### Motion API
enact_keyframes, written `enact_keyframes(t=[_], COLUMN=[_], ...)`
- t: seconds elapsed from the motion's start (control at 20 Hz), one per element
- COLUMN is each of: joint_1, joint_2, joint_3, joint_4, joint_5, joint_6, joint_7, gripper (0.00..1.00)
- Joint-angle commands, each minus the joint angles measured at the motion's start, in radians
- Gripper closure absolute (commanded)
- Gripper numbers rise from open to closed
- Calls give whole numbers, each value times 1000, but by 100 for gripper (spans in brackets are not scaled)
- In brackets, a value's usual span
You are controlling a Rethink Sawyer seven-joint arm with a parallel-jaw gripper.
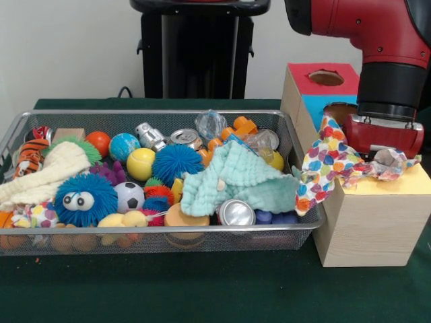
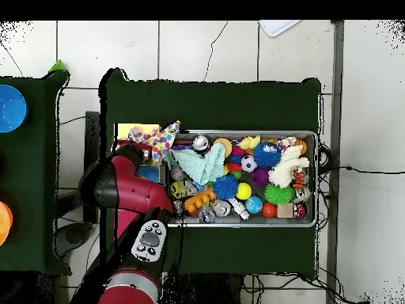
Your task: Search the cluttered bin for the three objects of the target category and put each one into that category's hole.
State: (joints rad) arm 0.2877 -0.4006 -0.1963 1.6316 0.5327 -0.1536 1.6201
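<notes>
The wire mesh bin [image 1: 161,230] is full of toys. In it lie the mint-green waffle cloth [image 1: 236,178] at the right and the cream knitted cloth [image 1: 47,171] at the left. My gripper [image 1: 387,156] is over the yellow panel [image 1: 404,183] of the pale wood box [image 1: 377,229], shut on the bunched polka-dot cloth [image 1: 330,165]. The cloth spreads over the box top and hangs down its left side. The hole is hidden under cloth and gripper. The overhead view shows the polka-dot cloth [image 2: 158,141], mint cloth [image 2: 207,165], cream cloth [image 2: 289,168] and bin [image 2: 237,225].
Behind the yellow box stand a blue-panelled box [image 1: 323,104] and a red-panelled box with its hole [image 1: 326,77]. The bin also holds fuzzy balls [image 1: 85,198], metal cans [image 1: 236,212], a soccer ball [image 1: 129,196] and other toys. My arm [image 2: 126,186] covers the boxes in the overhead view.
</notes>
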Motion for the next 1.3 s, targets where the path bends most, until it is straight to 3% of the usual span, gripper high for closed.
enact_keyframes(t=[0.05,0.95,1.3], joint_1=[-10,5,-2], joint_2=[20,-58,-120], joint_3=[67,46,48], joint_4=[57,90,122], joint_5=[24,11,-4], joint_6=[234,327,370], joint_7=[192,213,206], gripper=[0,0,0])
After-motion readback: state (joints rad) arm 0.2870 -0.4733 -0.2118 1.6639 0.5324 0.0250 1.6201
